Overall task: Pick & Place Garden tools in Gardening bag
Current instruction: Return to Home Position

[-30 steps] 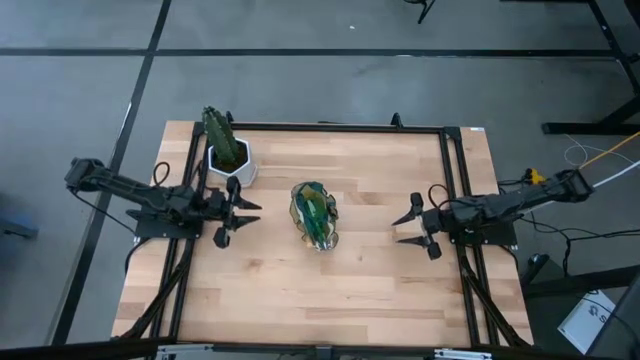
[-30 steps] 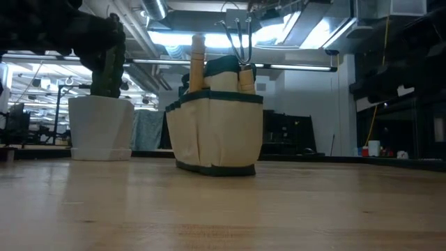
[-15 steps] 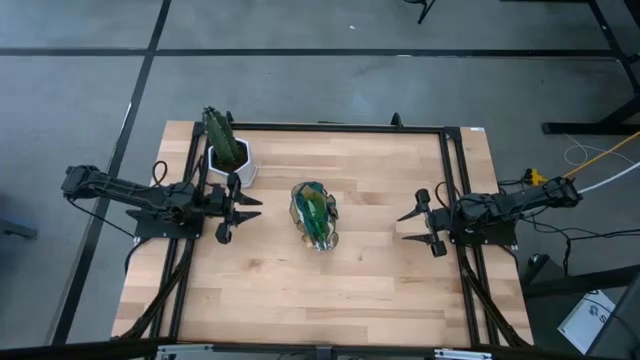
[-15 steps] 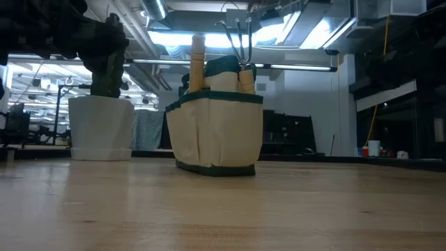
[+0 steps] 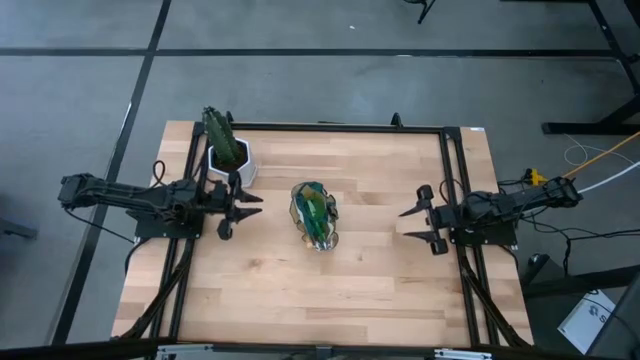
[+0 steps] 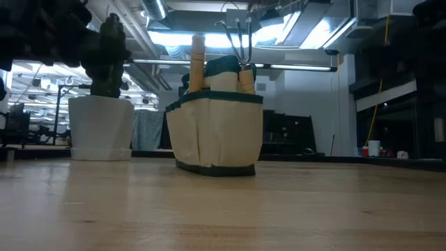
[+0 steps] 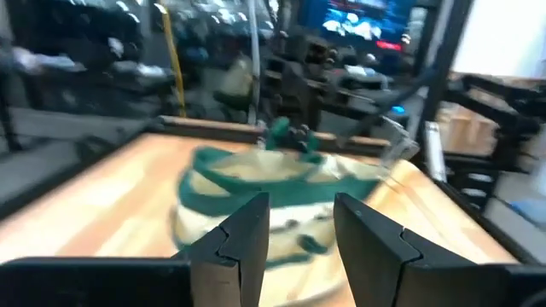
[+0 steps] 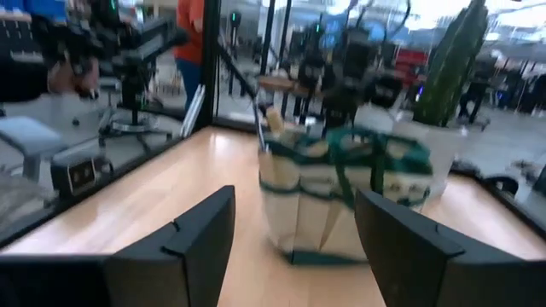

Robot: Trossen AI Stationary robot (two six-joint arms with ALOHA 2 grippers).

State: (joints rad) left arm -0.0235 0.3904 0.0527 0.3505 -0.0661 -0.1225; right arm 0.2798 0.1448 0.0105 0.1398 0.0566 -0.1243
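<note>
while upright mid-table, tan green-trimmed gardening bag (image 5: 315,215), tools (image 6: 198,63) inside; left hand (image 5: 248,206), right hand (image 5: 410,225) parted

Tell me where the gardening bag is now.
In the high view the bag stands near the middle of the table, with the white plant pot nearest it, toward the robot's left.

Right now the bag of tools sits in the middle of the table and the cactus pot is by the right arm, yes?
No: the high view shows the cactus pot beside the left gripper, not the right arm. The gardening bag of tools sits in the middle of the table.
</note>
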